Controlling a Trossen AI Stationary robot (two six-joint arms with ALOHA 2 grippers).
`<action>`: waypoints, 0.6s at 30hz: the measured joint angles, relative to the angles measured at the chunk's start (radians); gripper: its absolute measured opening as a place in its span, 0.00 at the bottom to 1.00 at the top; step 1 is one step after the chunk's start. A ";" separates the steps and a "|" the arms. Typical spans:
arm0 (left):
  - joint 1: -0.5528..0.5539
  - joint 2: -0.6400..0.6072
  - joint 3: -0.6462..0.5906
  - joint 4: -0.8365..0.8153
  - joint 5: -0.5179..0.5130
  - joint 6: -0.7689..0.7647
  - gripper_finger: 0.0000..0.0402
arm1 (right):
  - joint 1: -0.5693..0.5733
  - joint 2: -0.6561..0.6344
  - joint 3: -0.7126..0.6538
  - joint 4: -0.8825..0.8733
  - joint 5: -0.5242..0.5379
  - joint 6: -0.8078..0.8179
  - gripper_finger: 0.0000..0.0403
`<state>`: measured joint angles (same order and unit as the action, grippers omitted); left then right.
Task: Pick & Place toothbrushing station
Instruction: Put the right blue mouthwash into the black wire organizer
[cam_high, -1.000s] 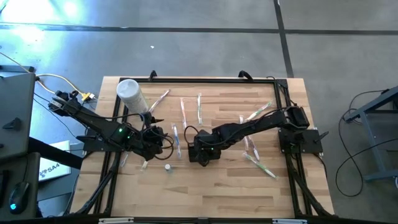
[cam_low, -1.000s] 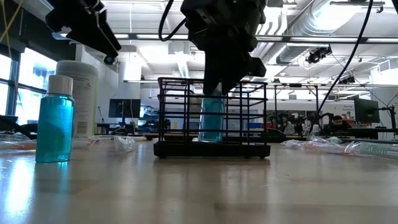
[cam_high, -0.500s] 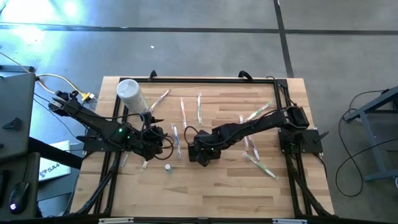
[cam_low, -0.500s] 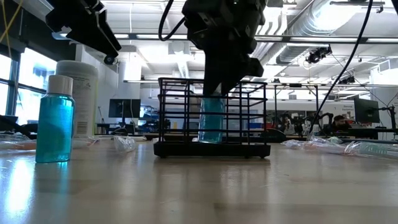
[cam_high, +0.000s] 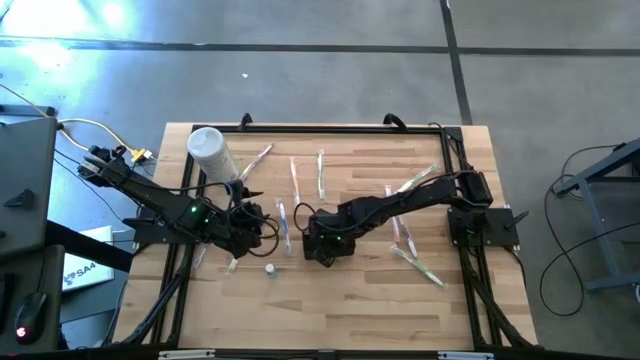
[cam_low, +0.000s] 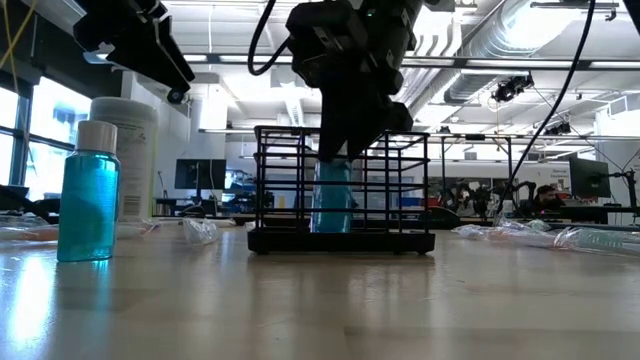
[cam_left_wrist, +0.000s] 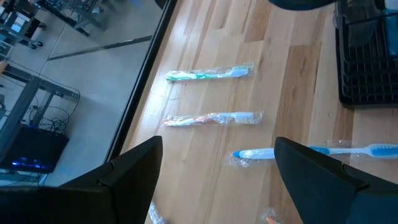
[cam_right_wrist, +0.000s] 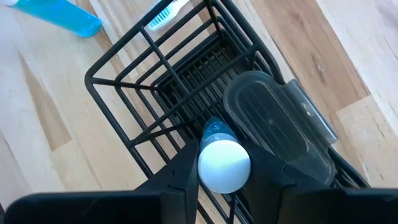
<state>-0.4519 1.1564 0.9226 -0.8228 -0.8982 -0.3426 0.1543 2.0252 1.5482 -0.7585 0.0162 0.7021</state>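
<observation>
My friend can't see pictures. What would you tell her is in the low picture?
The right claw holds a blue bottle inside a black wire holder on a wooden table. A second blue bottle with a white cap stands to the left, a tall white canister behind it.

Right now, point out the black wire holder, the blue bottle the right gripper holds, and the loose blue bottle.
black wire holder (cam_low: 400, 185): low view, right side bars.
held blue bottle (cam_right_wrist: 224, 165): right wrist view, white cap.
loose blue bottle (cam_low: 88, 205): low view, blue body.
</observation>
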 joint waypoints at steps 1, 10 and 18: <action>0.000 0.000 0.000 -0.003 0.001 0.000 0.76 | 0.000 -0.003 -0.001 -0.002 0.005 0.000 0.21; 0.000 0.000 0.000 -0.011 0.003 -0.003 0.76 | 0.002 -0.004 -0.001 0.005 0.011 0.010 0.32; 0.000 0.000 0.000 -0.011 0.003 -0.004 0.76 | 0.002 -0.004 -0.002 0.009 -0.011 0.037 0.30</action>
<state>-0.4519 1.1564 0.9226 -0.8337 -0.8948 -0.3462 0.1558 2.0216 1.5463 -0.7496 0.0056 0.7391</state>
